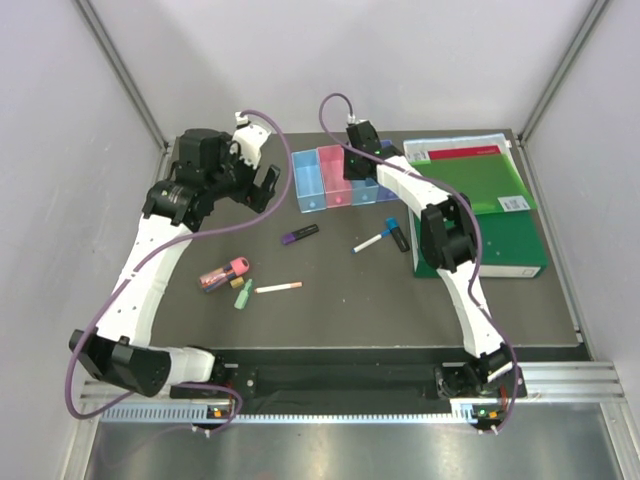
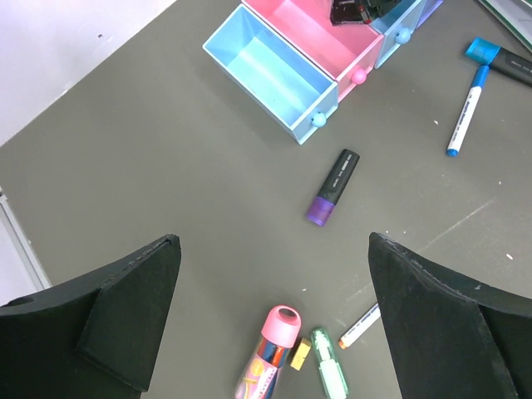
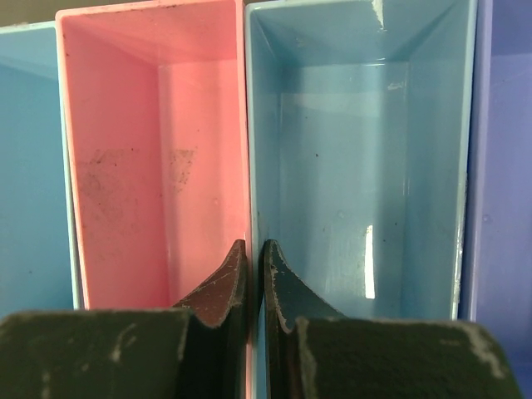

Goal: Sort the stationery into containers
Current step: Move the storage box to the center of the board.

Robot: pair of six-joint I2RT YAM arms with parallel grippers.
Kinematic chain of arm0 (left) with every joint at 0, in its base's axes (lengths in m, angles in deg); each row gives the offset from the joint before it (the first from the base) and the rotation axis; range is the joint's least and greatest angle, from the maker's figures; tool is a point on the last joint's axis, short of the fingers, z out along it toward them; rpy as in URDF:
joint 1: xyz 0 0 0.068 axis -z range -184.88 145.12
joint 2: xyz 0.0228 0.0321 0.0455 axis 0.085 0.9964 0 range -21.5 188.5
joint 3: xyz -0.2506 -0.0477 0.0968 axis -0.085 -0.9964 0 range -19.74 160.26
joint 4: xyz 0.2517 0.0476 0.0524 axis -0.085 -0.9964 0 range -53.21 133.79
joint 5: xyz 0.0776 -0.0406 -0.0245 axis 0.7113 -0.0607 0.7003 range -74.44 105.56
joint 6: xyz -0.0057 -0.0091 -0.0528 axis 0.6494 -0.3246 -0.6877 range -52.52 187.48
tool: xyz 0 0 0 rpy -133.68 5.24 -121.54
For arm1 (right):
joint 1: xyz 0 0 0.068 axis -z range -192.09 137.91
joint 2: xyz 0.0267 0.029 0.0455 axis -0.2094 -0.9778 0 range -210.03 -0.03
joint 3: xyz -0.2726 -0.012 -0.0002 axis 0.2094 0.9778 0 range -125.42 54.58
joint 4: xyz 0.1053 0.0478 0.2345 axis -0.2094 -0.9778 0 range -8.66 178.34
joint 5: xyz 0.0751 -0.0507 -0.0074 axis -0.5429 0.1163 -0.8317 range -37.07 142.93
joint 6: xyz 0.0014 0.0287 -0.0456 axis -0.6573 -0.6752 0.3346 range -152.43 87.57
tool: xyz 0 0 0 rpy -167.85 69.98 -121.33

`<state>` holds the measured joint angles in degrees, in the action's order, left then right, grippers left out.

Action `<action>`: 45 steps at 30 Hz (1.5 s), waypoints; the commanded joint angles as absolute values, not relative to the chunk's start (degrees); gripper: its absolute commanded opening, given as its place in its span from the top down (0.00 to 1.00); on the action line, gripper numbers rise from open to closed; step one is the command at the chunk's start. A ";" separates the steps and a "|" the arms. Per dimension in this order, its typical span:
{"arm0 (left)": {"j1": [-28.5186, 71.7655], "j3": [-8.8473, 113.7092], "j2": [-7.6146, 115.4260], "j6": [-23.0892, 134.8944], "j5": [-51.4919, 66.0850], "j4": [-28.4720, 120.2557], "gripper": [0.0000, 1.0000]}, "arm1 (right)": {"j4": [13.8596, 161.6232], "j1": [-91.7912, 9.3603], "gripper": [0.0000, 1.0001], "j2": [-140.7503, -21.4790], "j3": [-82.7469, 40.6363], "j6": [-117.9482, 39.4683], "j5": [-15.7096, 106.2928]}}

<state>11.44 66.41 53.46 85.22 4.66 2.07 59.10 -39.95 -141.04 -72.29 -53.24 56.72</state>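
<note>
Right gripper (image 3: 253,253), jaws closed, is gripping the wall between the pink box (image 3: 125,166) and a light blue box (image 3: 357,166). Left gripper (image 2: 273,245) is hanging wide apart above the purple-black highlighter (image 2: 332,187), seemingly readying a pick.

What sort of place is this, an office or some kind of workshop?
Probably a robotics lab test cell: two arms bolted to a dark table, plain pale walls closing it in, pens and coloured boxes laid out for practice.
</note>
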 commanded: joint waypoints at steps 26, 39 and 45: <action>11.38 64.11 47.49 86.03 2.02 2.04 0.01 | 60.91 -45.93 0.35 -137.33 -72.25 -55.20 56.18; 11.38 62.88 45.48 87.25 1.85 2.39 0.01 | 60.57 -43.90 0.18 -118.62 -65.05 -35.09 53.82; 11.38 64.02 44.60 92.44 5.27 0.03 0.01 | 48.80 -41.63 0.17 -106.42 -55.04 -9.95 46.62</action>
